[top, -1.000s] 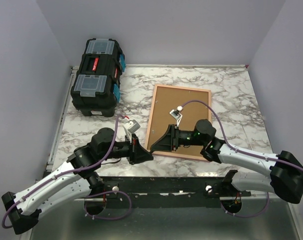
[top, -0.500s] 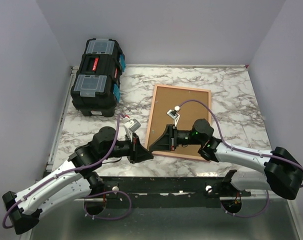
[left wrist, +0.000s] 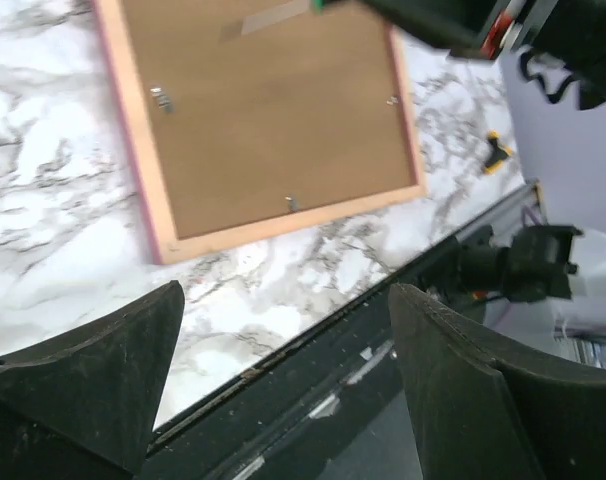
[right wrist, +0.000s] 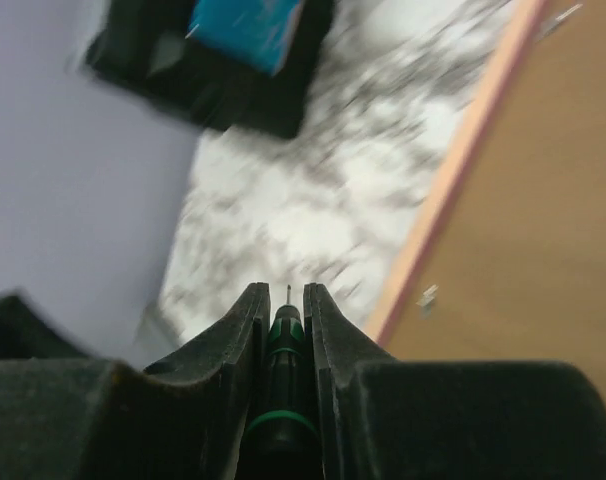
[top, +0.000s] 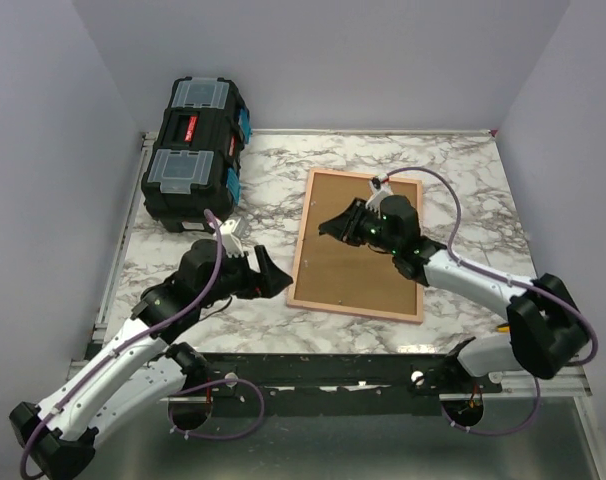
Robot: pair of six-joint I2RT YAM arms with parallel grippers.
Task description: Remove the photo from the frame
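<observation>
The frame [top: 358, 270] lies back up on the marble table, its pink rim around a cork-brown back [left wrist: 268, 110] held by small metal tabs [left wrist: 161, 97]. The photo is hidden beneath that back. My right gripper [top: 331, 226] hovers over the frame's far left part, shut on a small green-and-black screwdriver [right wrist: 283, 335] whose tip pokes out between the fingers [right wrist: 280, 290]. The frame's left edge [right wrist: 463, 170] runs just right of that tip. My left gripper [top: 273, 272] sits left of the frame's near corner, open and holding nothing [left wrist: 283, 390].
A black toolbox [top: 193, 155] with blue latches stands at the far left of the table. A small yellow-and-black object [left wrist: 496, 152] lies near the table's front right. A dark rail [left wrist: 313, 380] runs along the table's near edge.
My left gripper has opened and drawn back left from the frame's near corner. My right arm has swung away from it, over the frame's far part, carrying the screwdriver.
</observation>
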